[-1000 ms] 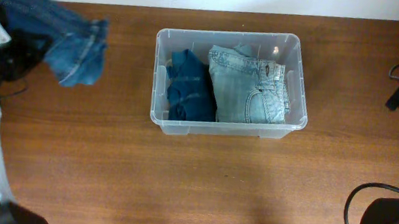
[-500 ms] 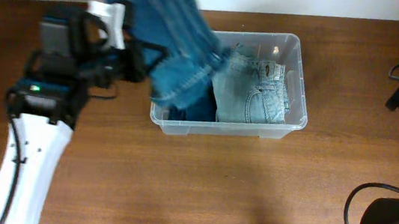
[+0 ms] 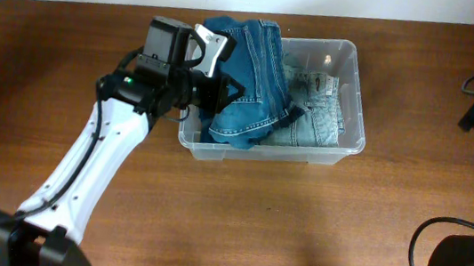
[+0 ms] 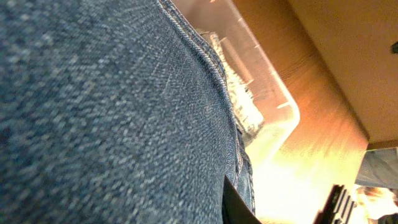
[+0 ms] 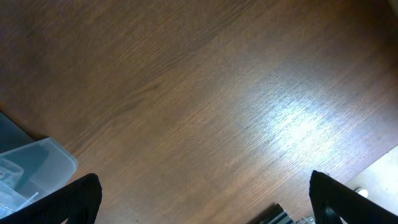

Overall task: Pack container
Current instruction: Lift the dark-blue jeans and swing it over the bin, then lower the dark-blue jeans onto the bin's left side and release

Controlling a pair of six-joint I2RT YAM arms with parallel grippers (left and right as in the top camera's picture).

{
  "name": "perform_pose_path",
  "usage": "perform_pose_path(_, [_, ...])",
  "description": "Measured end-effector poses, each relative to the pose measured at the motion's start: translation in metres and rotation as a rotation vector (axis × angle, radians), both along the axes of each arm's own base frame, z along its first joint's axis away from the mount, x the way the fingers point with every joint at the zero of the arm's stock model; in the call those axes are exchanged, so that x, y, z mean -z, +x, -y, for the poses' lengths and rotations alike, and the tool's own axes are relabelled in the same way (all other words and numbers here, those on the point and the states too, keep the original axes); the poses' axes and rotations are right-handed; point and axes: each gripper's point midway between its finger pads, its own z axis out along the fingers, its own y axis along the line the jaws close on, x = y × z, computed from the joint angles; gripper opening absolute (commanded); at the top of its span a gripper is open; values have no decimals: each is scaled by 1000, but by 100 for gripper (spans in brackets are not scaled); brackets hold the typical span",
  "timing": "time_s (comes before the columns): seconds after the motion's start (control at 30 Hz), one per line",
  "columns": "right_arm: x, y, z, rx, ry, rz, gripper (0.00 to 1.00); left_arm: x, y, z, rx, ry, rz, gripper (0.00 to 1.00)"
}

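One denim garment (image 3: 257, 73) | left hand (image 3: 228, 89) grips | over container (image 3: 357, 120) (jeans (image 3: 319, 120) inside)

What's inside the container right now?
Folded light-wash jeans lie in the container's right half. A darker denim garment, held by the left gripper, drapes over the left half; anything beneath it is covered.

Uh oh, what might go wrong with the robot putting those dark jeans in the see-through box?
The dark blue denim garment in the left gripper reaches past the back rim of the clear plastic tub, so part may land outside. It may also bunch on the light blue folded jeans and stick up.
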Motion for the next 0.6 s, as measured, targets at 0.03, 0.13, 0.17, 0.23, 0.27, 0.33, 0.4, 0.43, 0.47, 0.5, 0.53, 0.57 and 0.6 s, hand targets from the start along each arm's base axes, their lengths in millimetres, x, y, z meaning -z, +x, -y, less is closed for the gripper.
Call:
perform_pose_path(0.03, [0, 0, 0, 0, 0, 0, 98, 3, 1, 0, 2, 4, -3, 1])
perform_pose_path(0.13, [0, 0, 0, -1, 0, 0, 99, 14, 6, 0, 13, 18, -6, 8])
perform_pose_path(0.17, [0, 0, 0, -1, 0, 0, 98, 17, 7, 0, 14, 20, -9, 9])
perform_pose_path(0.23, [0, 0, 0, 0, 0, 0, 98, 26, 10, 0, 15, 29, -23, 11])
perform_pose_path(0.27, [0, 0, 0, 0, 0, 0, 98, 28, 11, 0, 13, 33, -26, 14])
perform_pose_path(0.33, [0, 0, 0, 0, 0, 0, 98, 34, 14, -2, 4, 47, -33, 23])
perform_pose_path(0.4, [0, 0, 0, 0, 0, 0, 98, 40, 16, -5, -6, 70, -32, 28])
perform_pose_path(0.43, [0, 0, 0, -1, 0, 0, 99, 43, 19, -7, -20, 89, -29, 30])
perform_pose_path(0.47, [0, 0, 0, 0, 0, 0, 99, 47, 22, -10, -34, 110, -26, 31])
perform_pose_path(0.5, [0, 0, 0, 0, 0, 0, 98, 53, 25, -14, -49, 135, -25, 36])
perform_pose_path(0.53, [0, 0, 0, 0, 0, 0, 98, 56, 27, -16, -56, 151, -23, 45])
perform_pose_path(0.57, [0, 0, 0, -1, 0, 0, 99, 60, 29, -18, -58, 168, -17, 63])
perform_pose_path(0.6, [0, 0, 0, 0, 0, 0, 98, 63, 30, -20, -64, 183, -14, 87])
